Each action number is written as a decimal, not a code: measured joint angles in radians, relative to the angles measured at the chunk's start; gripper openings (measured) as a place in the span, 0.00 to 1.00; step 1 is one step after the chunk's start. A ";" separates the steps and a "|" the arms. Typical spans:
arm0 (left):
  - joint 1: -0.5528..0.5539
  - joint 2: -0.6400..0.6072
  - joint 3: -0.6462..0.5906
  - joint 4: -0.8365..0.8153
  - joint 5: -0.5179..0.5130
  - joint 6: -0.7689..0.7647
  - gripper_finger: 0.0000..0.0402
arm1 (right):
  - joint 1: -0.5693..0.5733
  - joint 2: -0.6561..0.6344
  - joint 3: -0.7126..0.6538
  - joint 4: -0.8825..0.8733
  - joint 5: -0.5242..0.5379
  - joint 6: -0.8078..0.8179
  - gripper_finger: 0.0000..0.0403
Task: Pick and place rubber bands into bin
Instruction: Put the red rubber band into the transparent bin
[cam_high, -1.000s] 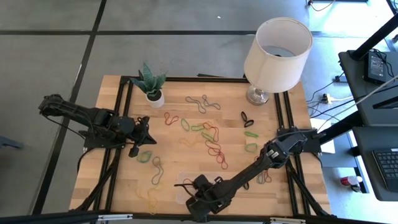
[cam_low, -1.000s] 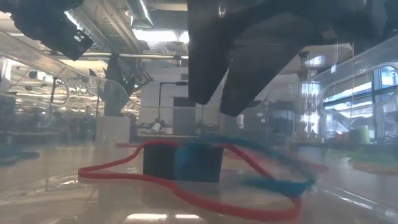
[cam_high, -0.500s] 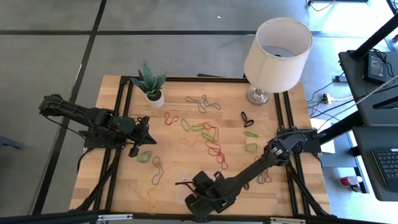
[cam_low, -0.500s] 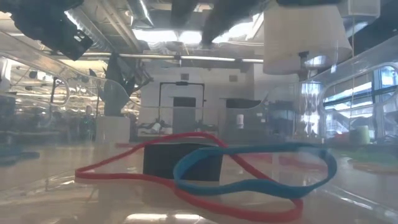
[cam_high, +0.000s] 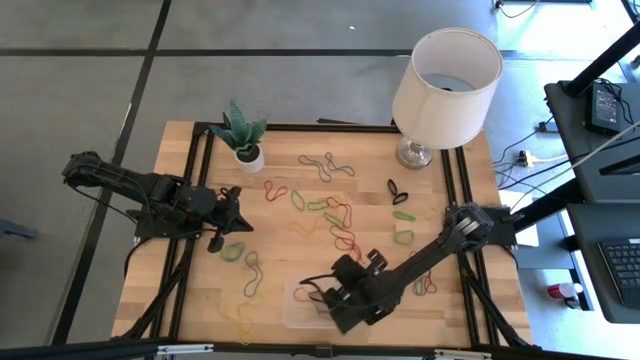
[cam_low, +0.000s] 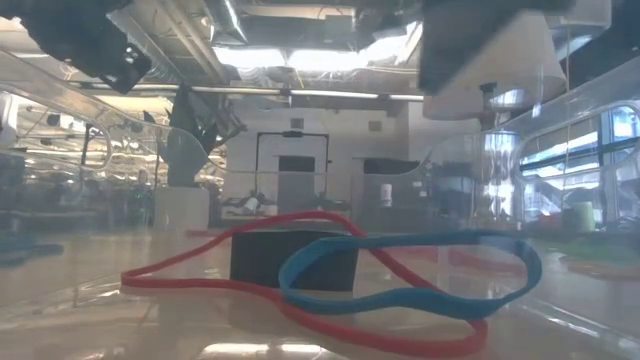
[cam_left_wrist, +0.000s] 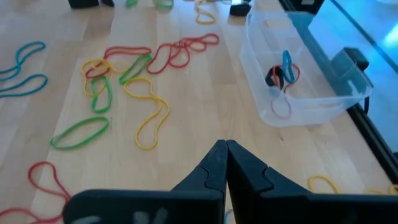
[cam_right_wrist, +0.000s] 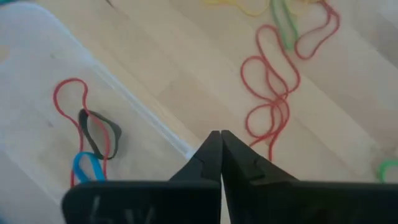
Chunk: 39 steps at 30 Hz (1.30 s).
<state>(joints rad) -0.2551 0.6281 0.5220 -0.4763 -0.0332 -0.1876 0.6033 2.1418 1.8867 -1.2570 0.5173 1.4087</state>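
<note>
The clear bin (cam_high: 300, 305) stands at the table's near edge and holds a red band (cam_right_wrist: 68, 99), a black band (cam_right_wrist: 96, 134) and a blue band (cam_low: 410, 275). The blue band lies across the red one (cam_low: 200, 285) on the bin's floor. My right gripper (cam_right_wrist: 218, 134) is shut and empty, above the bin's far right rim (cam_right_wrist: 149, 118); the high view shows it (cam_high: 325, 298) there too. My left gripper (cam_left_wrist: 225, 144) waits shut at the table's left (cam_high: 243, 215). Many loose rubber bands lie on the wood, among them red (cam_right_wrist: 273, 81), green (cam_left_wrist: 81, 134) and yellow (cam_left_wrist: 149, 115).
A lamp (cam_high: 445, 75) stands at the far right corner and a potted plant (cam_high: 240, 135) at the far left. Loose bands spread over the table's middle (cam_high: 340, 225). Black frame rails (cam_high: 200, 180) run along both sides.
My right gripper has risen out of the bin and gone toward the table's far right. The blue band, blurred under its fingers a second ago, has dropped and now lies still across the red band on the bin's floor.
</note>
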 joint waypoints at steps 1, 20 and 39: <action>0.000 0.002 0.000 0.010 -0.001 0.000 0.01 | 0.000 -0.048 -0.085 0.072 0.001 0.000 0.00; 0.000 0.180 0.000 0.235 -0.107 -0.011 0.01 | -0.013 -0.752 -1.125 0.689 -0.011 -0.057 0.00; 0.003 0.291 0.001 0.238 -0.179 -0.090 0.01 | -0.053 -0.855 -1.355 0.963 -0.018 -0.416 0.09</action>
<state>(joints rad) -0.2523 0.9188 0.5228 -0.2386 -0.2127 -0.2781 0.5507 1.2865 0.5320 -0.2944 0.4998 0.9926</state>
